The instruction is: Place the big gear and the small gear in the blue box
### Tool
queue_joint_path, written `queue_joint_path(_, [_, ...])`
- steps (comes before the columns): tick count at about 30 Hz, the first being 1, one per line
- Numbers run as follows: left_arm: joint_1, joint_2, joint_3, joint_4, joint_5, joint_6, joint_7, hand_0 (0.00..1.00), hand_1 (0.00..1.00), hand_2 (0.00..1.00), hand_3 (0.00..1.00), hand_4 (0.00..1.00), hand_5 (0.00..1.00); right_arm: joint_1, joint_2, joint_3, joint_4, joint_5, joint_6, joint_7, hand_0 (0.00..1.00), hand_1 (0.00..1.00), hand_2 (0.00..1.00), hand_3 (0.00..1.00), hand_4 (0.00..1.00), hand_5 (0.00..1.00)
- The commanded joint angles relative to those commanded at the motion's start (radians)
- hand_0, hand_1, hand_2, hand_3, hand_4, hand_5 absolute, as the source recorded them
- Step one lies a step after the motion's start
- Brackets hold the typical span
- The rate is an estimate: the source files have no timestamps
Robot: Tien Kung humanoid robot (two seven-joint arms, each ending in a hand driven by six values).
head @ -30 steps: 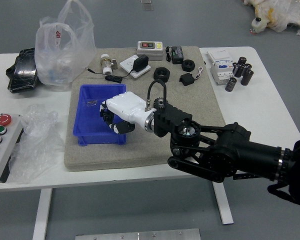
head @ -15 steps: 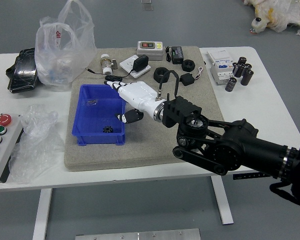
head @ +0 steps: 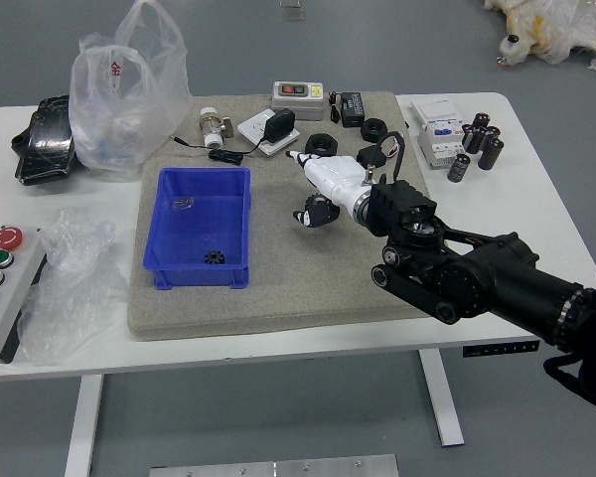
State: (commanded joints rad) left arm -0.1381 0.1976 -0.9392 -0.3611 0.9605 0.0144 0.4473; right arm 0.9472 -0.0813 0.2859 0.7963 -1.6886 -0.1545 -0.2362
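My right hand (head: pixel 306 187) hovers over the grey mat, to the right of the blue box (head: pixel 196 266) and apart from it. Its fingers are extended and loose, holding nothing. Inside the blue box, near its front right corner, lies a small black gear (head: pixel 214 257); a small metallic item (head: pixel 183 204) lies toward the box's back left, too small to identify. I cannot pick out a big gear for certain. The left arm is out of view.
Behind my hand are black rings (head: pixel 321 145), a black block (head: pixel 371 157) and a white box (head: pixel 442 145). A plastic bag (head: pixel 124 109) and a button panel (head: pixel 8 288) stand at the left. A black cable (head: pixel 228 154) crosses the mat behind the box.
My right hand has drawn back rightward from over the blue box. The black gear, hidden before under the hand, now shows in the box. The box has stayed in place.
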Motion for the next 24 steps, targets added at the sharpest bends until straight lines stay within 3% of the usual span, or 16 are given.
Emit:
queue_joint_path(5, [0.000, 0.000, -0.001, 0.000, 0.003, -0.001, 0.001, 0.745, 0.715, 0.710, 0.835, 0.741, 0.456, 0.004, 0.010, -0.044, -0.054, 0.038, 0.005, -0.002, 0.460, 0.797, 0.929, 0.998, 0.877, 0.373])
queue_joint_path(6, [-0.001, 0.000, -0.001, 0.000, 0.003, -0.001, 0.000, 0.745, 0.715, 0.709, 0.835, 0.742, 0.456, 0.004, 0.012, -0.054, -0.063, 0.047, 0.005, -0.002, 0.456, 0.787, 0.881, 0.975, 0.762, 0.277])
queue_joint_path(11, [-0.002, 0.000, -0.002, 0.000, 0.005, -0.001, 0.000, 0.745, 0.715, 0.709, 0.835, 0.742, 0.456, 0.006, 0.020, -0.106, -0.108, 0.112, -0.003, 0.005, 0.456, 0.787, 0.881, 0.975, 0.762, 0.277])
queue_joint_path(12, [-0.001, 0.000, -0.002, 0.000, 0.005, -0.002, 0.000, 0.745, 0.715, 0.709, 0.834, 0.742, 0.456, 0.006, 0.022, -0.116, -0.116, 0.128, -0.006, 0.008, 0.436, 0.704, 0.754, 0.779, 0.478, 0.247])
queue_joint_path(17, [-0.001, -0.001, -0.005, 0.000, 0.009, -0.002, 0.003, 0.745, 0.715, 0.709, 0.834, 0.742, 0.456, 0.008, 0.026, -0.147, -0.134, 0.178, -0.025, 0.020, 0.436, 0.704, 0.754, 0.779, 0.478, 0.247])
queue_joint_path(18, [-0.001, -0.001, -0.005, 0.000, 0.009, -0.002, 0.003, 0.745, 0.715, 0.709, 0.834, 0.742, 0.456, 0.008, 0.027, -0.151, -0.135, 0.186, -0.029, 0.023, 0.413, 0.626, 0.605, 0.634, 0.259, 0.218])
queue_joint_path(23, [-0.001, -0.001, -0.004, 0.000, 0.009, -0.002, 0.003, 0.745, 0.715, 0.709, 0.834, 0.742, 0.456, 0.009, 0.029, -0.166, -0.135, 0.218, -0.054, 0.037, 0.413, 0.626, 0.605, 0.634, 0.259, 0.218])
queue_joint_path(24, [-0.001, -0.002, -0.004, 0.000, 0.009, -0.002, 0.003, 0.745, 0.714, 0.708, 0.834, 0.742, 0.456, 0.009, 0.029, -0.167, -0.134, 0.221, -0.057, 0.038, 0.390, 0.586, 0.537, 0.585, 0.408, 0.054])
